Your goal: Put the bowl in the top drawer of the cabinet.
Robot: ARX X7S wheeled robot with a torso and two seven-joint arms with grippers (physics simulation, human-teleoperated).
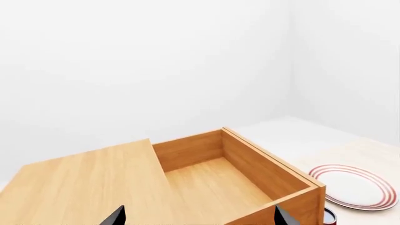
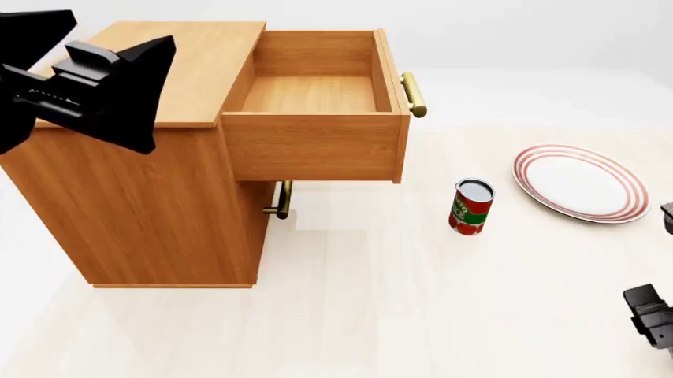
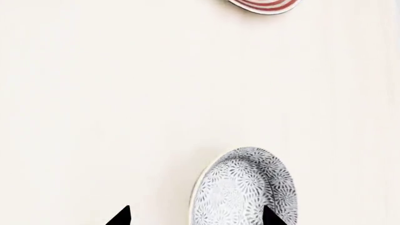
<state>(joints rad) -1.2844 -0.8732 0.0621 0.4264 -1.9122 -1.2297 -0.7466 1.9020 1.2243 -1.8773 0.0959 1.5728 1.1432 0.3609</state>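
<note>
The bowl [image 3: 247, 187] shows only in the right wrist view, its grey-blue speckled inside facing the camera, resting on the pale floor. My right gripper [image 3: 196, 218] is open; the bowl fills about half of the gap and reaches one fingertip [image 3: 272, 216]. The cabinet [image 2: 147, 181] stands at the left of the head view with its top drawer [image 2: 315, 94] pulled out and nothing inside. My left gripper [image 1: 200, 218] hangs open above the cabinet's top [image 1: 81, 187], beside the drawer [image 1: 212, 187].
A red-ringed white plate [image 2: 578, 183] lies on the floor to the right of the cabinet, and a red can [image 2: 471, 206] stands between them. The lower drawer's brass handle [image 2: 280, 199] sticks out under the open drawer. My right arm [image 2: 652, 315] shows at the right edge.
</note>
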